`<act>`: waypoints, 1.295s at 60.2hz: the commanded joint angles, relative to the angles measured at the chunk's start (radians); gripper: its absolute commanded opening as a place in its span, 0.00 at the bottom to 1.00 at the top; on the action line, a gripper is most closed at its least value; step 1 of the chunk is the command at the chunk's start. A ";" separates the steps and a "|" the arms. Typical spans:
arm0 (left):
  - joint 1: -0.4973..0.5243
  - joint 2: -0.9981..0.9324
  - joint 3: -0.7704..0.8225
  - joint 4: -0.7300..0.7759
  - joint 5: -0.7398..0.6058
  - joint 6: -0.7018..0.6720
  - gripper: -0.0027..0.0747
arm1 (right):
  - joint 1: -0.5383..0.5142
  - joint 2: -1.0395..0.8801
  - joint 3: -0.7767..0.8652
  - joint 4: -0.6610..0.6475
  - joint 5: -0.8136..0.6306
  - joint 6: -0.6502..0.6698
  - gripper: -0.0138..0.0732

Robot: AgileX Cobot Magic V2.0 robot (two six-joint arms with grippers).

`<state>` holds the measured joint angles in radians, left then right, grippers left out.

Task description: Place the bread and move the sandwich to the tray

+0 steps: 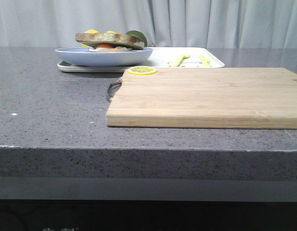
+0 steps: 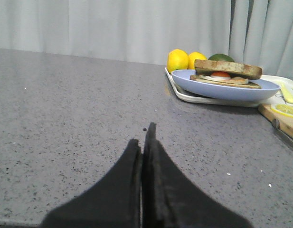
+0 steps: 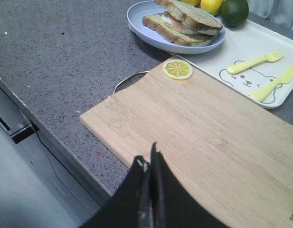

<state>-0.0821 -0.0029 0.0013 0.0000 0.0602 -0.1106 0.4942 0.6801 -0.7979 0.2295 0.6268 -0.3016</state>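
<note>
The sandwich is seen on the pale blue plate, with the bread laid as its top slice over the egg. The plate is set on the near left end of the white tray, though how much of it overhangs the rim cannot be judged. A yellow fork and knife are found on the tray, and a lemon slice on the cutting board's corner. The left gripper is held low over the bare countertop, fingers pressed together and empty. The right gripper is poised above the board, likewise closed on nothing.
</note>
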 commanded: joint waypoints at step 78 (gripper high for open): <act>0.012 -0.022 0.005 0.017 -0.088 -0.008 0.01 | -0.180 -0.142 0.079 -0.052 -0.165 -0.010 0.08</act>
<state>-0.0725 -0.0029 0.0013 0.0153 0.0456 -0.1106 0.3884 0.6049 -0.7413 0.1968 0.5961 -0.3016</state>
